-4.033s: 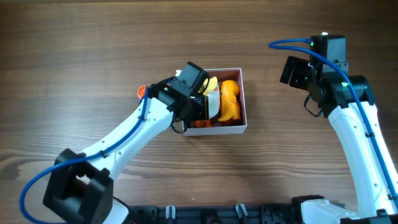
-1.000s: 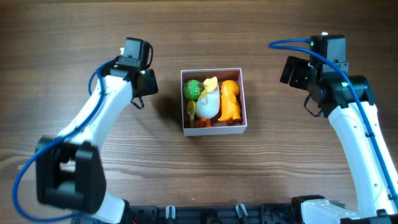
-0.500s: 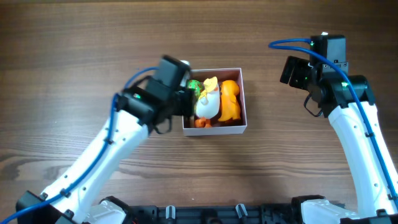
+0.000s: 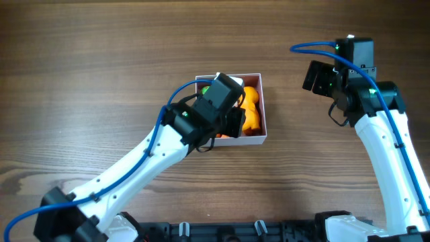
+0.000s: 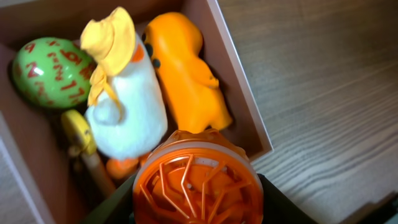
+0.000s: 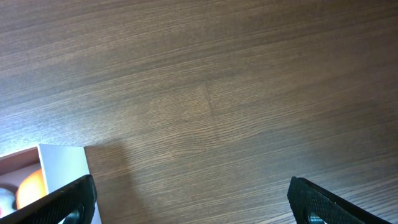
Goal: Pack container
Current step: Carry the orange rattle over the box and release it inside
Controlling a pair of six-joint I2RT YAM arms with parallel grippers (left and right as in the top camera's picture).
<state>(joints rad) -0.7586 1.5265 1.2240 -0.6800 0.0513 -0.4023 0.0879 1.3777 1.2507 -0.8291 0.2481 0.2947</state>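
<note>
Dark wood-grain surface [image 4: 101, 54], white-walled pink-lined container [image 4: 264, 115] at centre, crowded with green ball [image 5: 50, 71] in one corner, white duck in yellow hat [image 5: 124, 115] beside it, orange figure [image 5: 186, 81] along a wall, small yellow piece [image 5: 79, 127] below the ball. Hanging directly over the box and hiding most of it from overhead: left end effector [image 4: 228, 114], clenched on ribbed orange disc [image 5: 198, 180], blocking the near edge in the wrist view. Well off to the side over bare wood: right end effector [image 6: 193, 199], fingers spread wide, grasping nothing.
</note>
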